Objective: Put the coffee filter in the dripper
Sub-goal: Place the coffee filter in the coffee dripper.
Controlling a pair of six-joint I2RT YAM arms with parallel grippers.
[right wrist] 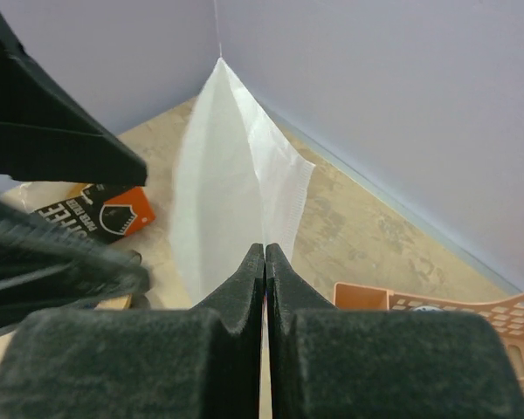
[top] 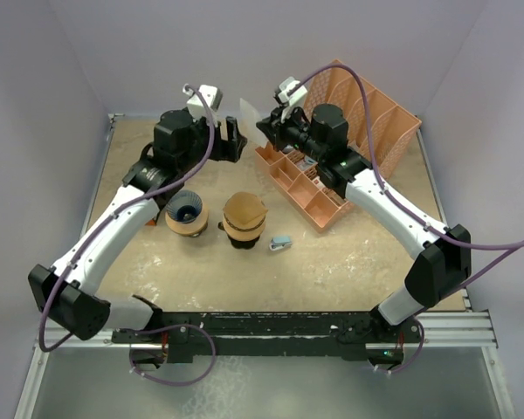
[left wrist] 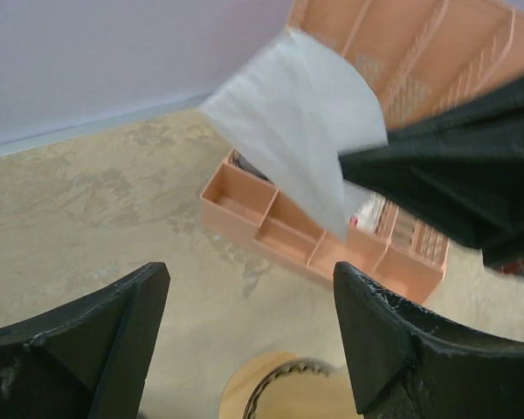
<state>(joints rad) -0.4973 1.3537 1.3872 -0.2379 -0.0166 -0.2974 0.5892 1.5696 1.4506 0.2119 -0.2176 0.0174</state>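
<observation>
Holding the coffee filter [right wrist: 227, 175] by its lower edge, the right gripper [right wrist: 265, 253] has its jaws pressed together on the white paper. The paper stands up in the air, just left of the far end of the orange organizer [top: 349, 131]. The left gripper [left wrist: 249, 279] is close to the paper, on the side away from the organizer, with its jaws apart and nothing between them. The dripper [top: 186, 214] sits on the table well left of the organizer, nearer to the arm bases, and no white paper is in it. As I judge, the picking up is done. Carrying the filter over the dripper and setting it inside is left.
</observation>
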